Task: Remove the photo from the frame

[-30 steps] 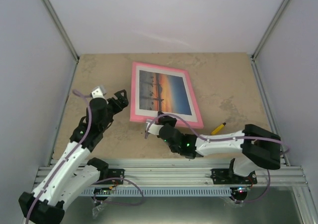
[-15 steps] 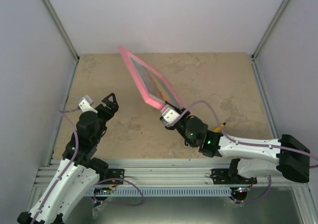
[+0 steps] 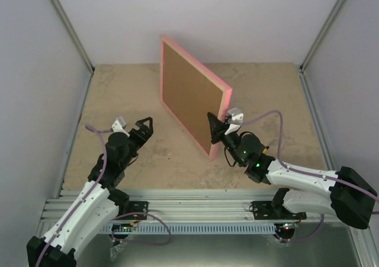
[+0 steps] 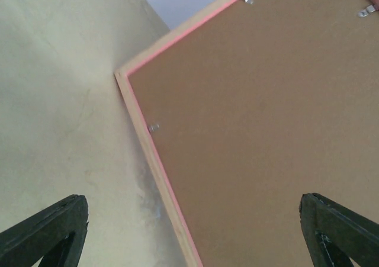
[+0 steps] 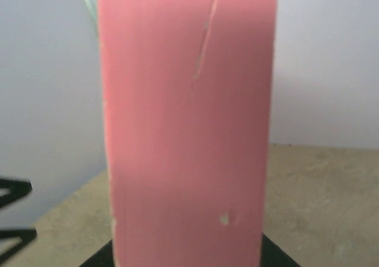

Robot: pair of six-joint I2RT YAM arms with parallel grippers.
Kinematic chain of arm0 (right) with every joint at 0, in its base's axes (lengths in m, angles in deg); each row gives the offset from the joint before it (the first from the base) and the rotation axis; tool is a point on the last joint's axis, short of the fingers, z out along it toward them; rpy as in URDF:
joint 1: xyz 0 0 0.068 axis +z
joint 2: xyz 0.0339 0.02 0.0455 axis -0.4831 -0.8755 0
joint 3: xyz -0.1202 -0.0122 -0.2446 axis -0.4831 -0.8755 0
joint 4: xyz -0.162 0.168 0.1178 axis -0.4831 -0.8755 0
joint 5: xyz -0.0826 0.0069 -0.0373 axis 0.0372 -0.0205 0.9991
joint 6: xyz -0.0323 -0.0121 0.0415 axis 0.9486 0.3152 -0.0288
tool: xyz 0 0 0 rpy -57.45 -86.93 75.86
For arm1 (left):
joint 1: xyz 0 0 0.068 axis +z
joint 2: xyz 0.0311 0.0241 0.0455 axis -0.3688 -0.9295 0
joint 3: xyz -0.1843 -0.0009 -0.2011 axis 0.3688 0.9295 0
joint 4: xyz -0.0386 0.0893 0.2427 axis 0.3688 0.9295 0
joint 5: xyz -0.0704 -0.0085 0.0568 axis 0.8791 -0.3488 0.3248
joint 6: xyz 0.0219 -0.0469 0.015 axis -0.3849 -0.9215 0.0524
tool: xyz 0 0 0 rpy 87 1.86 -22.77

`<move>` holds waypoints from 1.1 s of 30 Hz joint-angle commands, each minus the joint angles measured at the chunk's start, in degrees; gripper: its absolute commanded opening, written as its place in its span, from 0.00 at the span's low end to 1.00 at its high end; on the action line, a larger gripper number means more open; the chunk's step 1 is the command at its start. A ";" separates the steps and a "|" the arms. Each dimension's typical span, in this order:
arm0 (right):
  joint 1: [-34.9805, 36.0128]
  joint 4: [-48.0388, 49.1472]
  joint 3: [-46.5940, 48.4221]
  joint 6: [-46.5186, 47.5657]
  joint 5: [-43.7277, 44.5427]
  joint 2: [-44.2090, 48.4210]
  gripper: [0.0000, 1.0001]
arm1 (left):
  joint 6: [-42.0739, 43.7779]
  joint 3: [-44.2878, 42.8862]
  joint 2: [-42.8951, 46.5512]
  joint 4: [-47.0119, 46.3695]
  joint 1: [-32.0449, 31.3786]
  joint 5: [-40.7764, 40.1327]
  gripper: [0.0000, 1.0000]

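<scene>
The frame [image 3: 189, 95] stands tilted up on its lower edge in the middle of the table, its brown fibreboard back turned toward the left arm. My right gripper [image 3: 214, 128] is shut on the frame's near pink edge [image 5: 186, 131], which fills the right wrist view. My left gripper [image 3: 147, 125] is open, a short way left of the frame and apart from it. In the left wrist view the brown back [image 4: 266, 131] sits between the spread fingers [image 4: 53, 228], with small metal clips [image 4: 153, 127] along its rim. The photo is hidden on the far side.
A yellow pencil [image 3: 266, 149] lies on the beige tabletop [image 3: 124, 95], mostly behind the right arm. Grey walls with metal posts close in the left, right and back. An aluminium rail [image 3: 195, 199] runs along the near edge.
The right gripper has lifted the frame from lying face up to standing on edge and turned it, so the brown back now shows. The left gripper has shifted slightly and stays open.
</scene>
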 commanded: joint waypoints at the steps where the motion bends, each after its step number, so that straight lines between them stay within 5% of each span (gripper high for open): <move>1: -1.62 9.11 -2.45 -21.04 2.47 1.05 0.01 | -5.15 4.03 -1.87 -9.27 -0.05 7.04 0.99; 14: -4.24 0.00 -5.97 -50.25 9.00 -1.01 0.00 | -12.69 10.96 -14.20 -26.22 -0.03 16.67 0.99; 25: -4.64 -0.79 -9.75 -62.74 6.90 -2.83 0.01 | -17.28 13.03 -28.14 -41.15 0.04 22.60 0.98; 33: -4.60 -8.98 -7.85 -68.99 4.46 -4.25 0.03 | -20.13 13.67 -38.83 -52.91 0.09 25.46 0.85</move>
